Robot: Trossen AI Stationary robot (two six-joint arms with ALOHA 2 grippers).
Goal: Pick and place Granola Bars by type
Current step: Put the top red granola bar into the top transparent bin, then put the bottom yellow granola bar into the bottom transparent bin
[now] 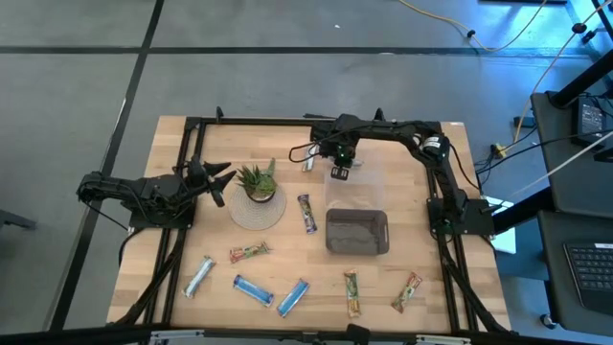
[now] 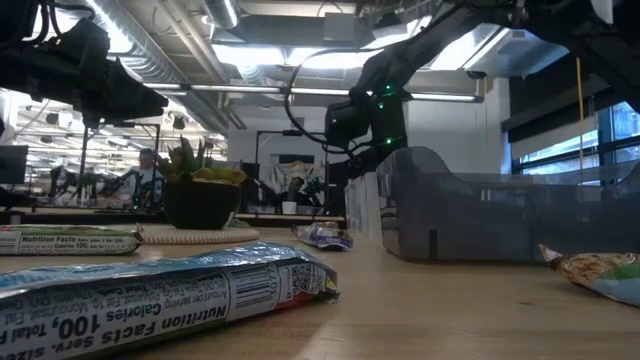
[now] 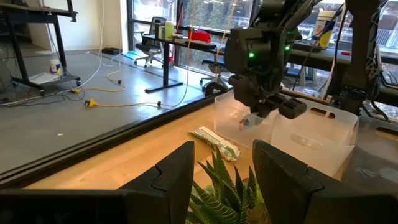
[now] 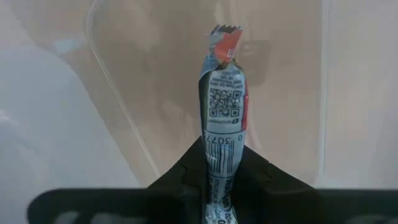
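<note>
Clear plastic bin (image 1: 369,171) near the desk's far edge sits under my right gripper (image 1: 339,172), jaws clamped on a silvery-blue granola bar (image 4: 222,124). I'd lower inside its walls before releasing. Left gripper (image 1: 218,182) waits, jaws partly open.

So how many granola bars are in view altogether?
9. Six bars along the front edge, a purple bar mid-table, one beside the clear bin, one held by the right gripper above that bin. Others may be hidden.
</note>
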